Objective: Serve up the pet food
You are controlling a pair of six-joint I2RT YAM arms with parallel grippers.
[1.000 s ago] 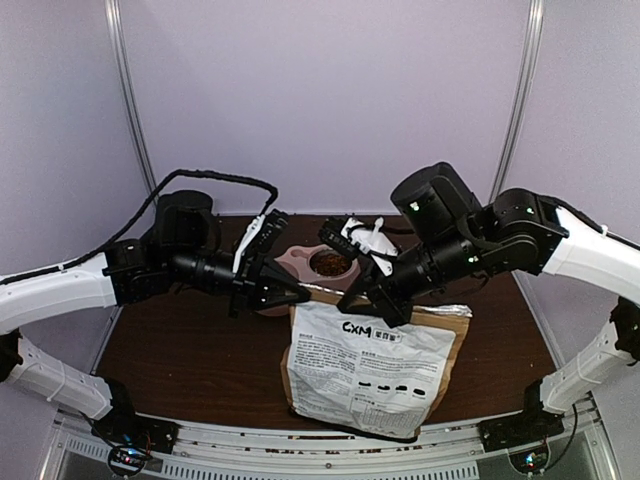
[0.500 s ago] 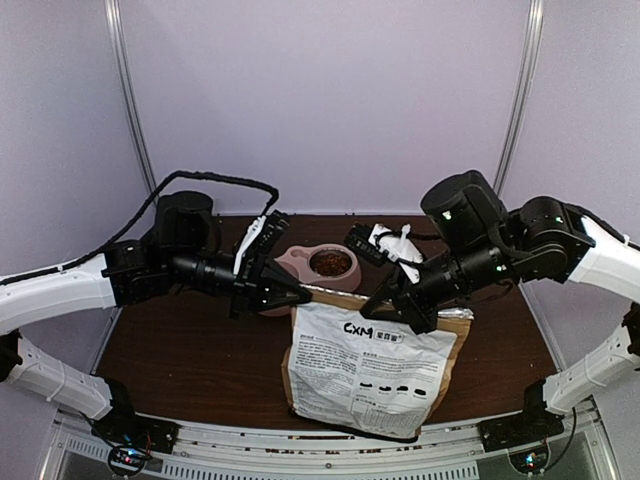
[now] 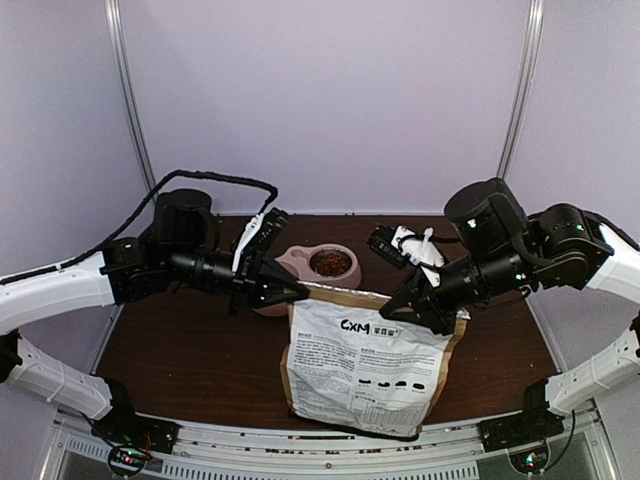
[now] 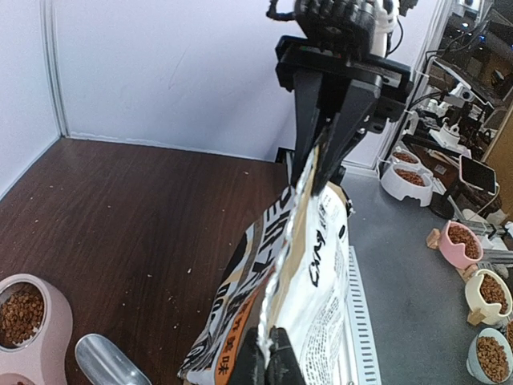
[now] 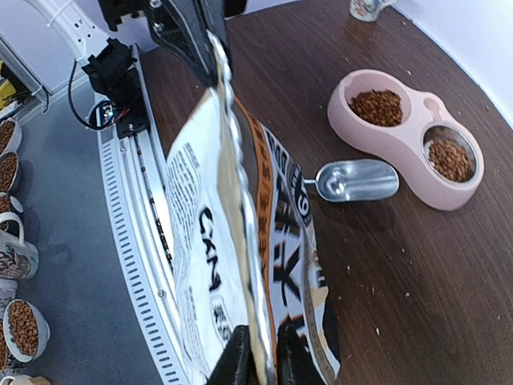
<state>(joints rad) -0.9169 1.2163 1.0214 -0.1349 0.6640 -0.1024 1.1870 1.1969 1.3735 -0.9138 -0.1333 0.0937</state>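
The pet food (image 5: 378, 106) is reddish-brown kibble filling both cups of the pink double bowl (image 5: 421, 104), also seen as pet food (image 3: 330, 263) and pet food (image 4: 20, 305). A tan paper bag (image 3: 365, 365) with a white label stands upright at the table's front. My left gripper (image 3: 295, 293) is shut on the bag's top left corner, left gripper (image 4: 271, 341) pinching the foil seam. My right gripper (image 3: 420, 315) is at the top edge, short of the right corner, right gripper (image 5: 260, 345) with a finger close on each side of the seam. The bag's mouth is pulled taut between them.
A metal scoop (image 5: 357, 180) lies on the brown table beside the pink bowl, bowl side up. Loose crumbs dot the wood. A white slotted rail (image 5: 136, 233) runs along the table's near edge. Other filled bowls (image 4: 461, 241) stand off the table.
My right gripper has slid to the right along the bag's top edge. The left arm has stayed where it was.
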